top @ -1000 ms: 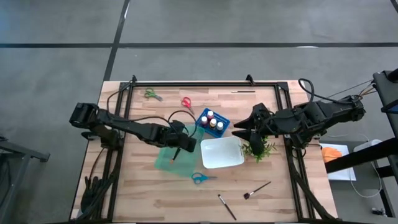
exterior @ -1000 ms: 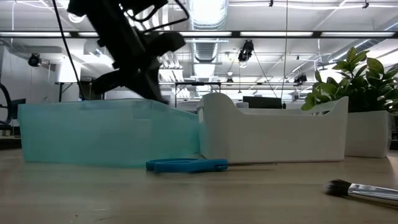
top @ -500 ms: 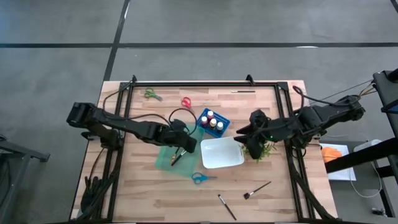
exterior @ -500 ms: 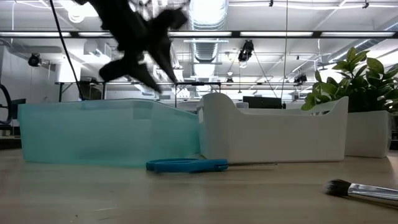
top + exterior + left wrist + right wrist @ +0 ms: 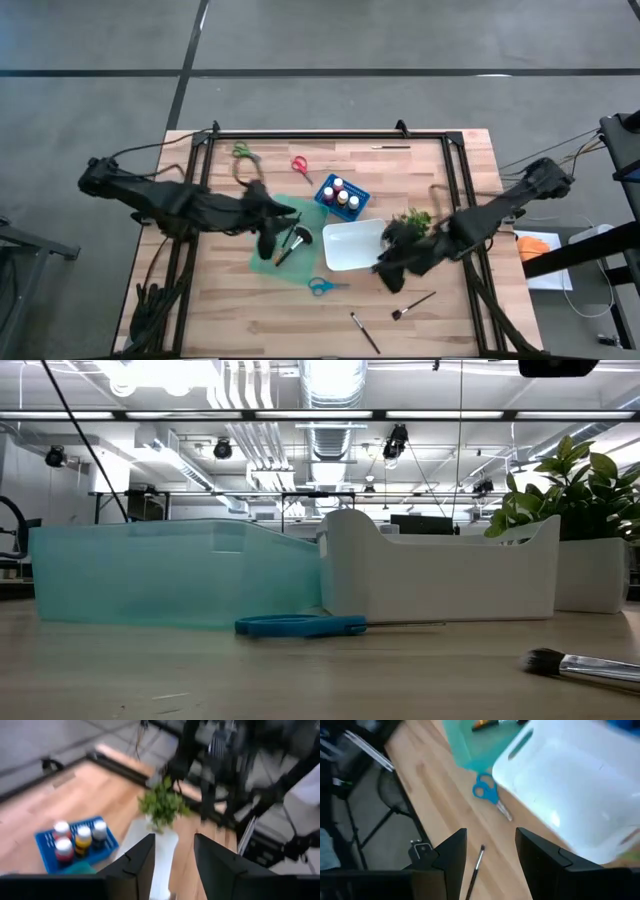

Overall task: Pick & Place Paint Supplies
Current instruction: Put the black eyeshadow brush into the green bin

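My left gripper (image 5: 268, 243) hovers open over the left part of the teal bin (image 5: 290, 238), holding nothing (image 5: 174, 865). A dark-handled brush (image 5: 295, 240) lies inside that bin. My right gripper (image 5: 386, 272) hangs open above the table by the white bin's (image 5: 355, 245) near right corner, empty as well (image 5: 490, 855). Below it lie the blue scissors (image 5: 487, 792) and a brush (image 5: 475, 867). Paint bottles (image 5: 341, 196) stand in a blue basket. Red scissors (image 5: 300, 165) and green scissors (image 5: 243, 152) lie flat near the far edge.
A leafy plant (image 5: 410, 222) stands right of the white bin. Two brushes (image 5: 412, 306) (image 5: 365, 333) lie near the front edge, and a slim one (image 5: 390, 147) lies at the far edge. A black frame (image 5: 320, 133) borders the table. In the low view both bins (image 5: 170, 575) (image 5: 440, 570) stand behind the blue scissors (image 5: 300, 625).
My left gripper has risen from the teal bin, out of the low view; a brush now lies in the bin. My right gripper has sunk and gone from beside the plant toward the near edge.
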You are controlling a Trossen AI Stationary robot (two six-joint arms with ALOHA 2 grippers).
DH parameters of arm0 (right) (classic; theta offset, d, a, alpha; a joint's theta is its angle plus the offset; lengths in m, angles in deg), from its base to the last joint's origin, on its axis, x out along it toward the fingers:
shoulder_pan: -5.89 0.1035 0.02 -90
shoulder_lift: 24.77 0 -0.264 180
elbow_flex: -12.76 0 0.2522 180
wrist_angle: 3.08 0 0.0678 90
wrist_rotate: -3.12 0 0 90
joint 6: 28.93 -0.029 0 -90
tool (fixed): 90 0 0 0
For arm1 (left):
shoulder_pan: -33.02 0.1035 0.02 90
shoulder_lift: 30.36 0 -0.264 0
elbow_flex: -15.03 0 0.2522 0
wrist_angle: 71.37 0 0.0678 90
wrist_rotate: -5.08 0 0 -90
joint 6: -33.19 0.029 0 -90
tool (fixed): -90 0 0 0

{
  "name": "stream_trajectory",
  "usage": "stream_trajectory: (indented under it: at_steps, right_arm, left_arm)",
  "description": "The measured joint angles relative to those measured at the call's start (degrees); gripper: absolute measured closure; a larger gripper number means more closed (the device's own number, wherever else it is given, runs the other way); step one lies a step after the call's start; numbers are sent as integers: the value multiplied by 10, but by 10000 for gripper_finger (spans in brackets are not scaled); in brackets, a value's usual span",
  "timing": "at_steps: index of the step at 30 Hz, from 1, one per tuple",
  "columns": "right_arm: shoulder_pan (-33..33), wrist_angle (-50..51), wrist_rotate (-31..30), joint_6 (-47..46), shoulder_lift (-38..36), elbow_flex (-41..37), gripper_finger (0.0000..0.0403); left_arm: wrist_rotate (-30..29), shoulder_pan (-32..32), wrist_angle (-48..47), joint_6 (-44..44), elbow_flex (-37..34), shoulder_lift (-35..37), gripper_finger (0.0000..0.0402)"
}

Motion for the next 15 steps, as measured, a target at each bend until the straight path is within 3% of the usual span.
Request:
stream_trajectory:
  at_steps: [6,15]
  right_arm:
    - [-2,22,26,-74,148,89,236]
    - [4,163,108,-167,341,255,236]
  left_arm:
    - [-22,-28,-16,2,-2,62,264]
    - [-22,-71,-18,46,-3,83,264]
